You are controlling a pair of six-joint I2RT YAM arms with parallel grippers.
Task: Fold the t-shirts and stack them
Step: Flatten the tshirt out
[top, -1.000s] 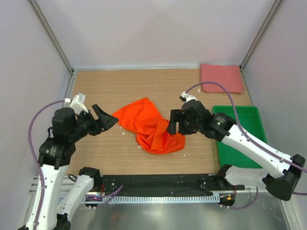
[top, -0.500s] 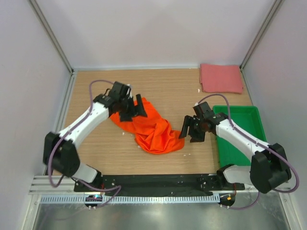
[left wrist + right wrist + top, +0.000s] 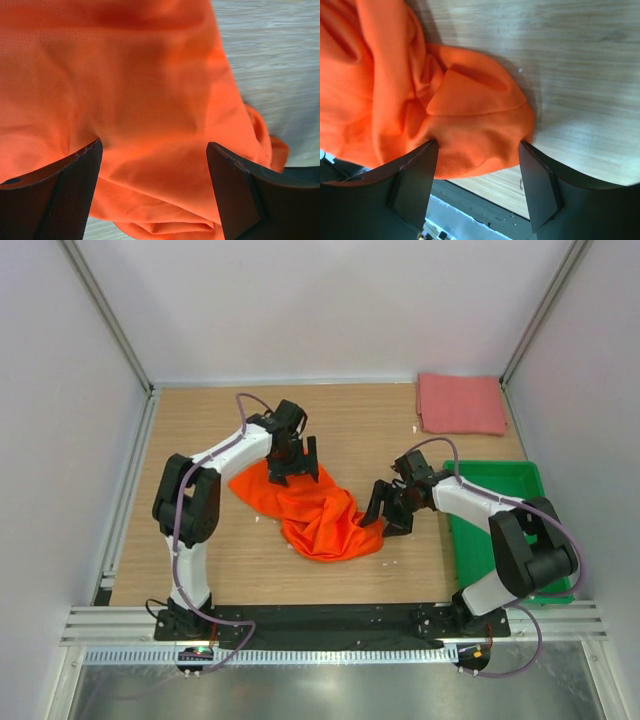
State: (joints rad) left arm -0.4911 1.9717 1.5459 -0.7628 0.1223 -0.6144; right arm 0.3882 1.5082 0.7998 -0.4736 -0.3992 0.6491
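The bright orange t-shirt (image 3: 315, 510) lies crumpled in the middle of the table; it fills the left wrist view (image 3: 140, 100) and shows in the right wrist view (image 3: 470, 125). The dull pink-red t-shirt (image 3: 460, 403) lies folded flat at the back right corner. My left gripper (image 3: 296, 468) is open, low over the shirt's back edge, cloth between its fingers (image 3: 65, 190). My right gripper (image 3: 382, 512) is open at the shirt's right edge, its fingers (image 3: 415, 180) straddling a bunched fold.
A green plastic tray (image 3: 500, 530) stands at the right, just beyond my right arm. The table's black front rail (image 3: 320, 622) runs along the near edge. White walls enclose the table at back and sides.
My left arm has swung from the far left onto the shirt's back edge. My right gripper came down low at the shirt's right edge.
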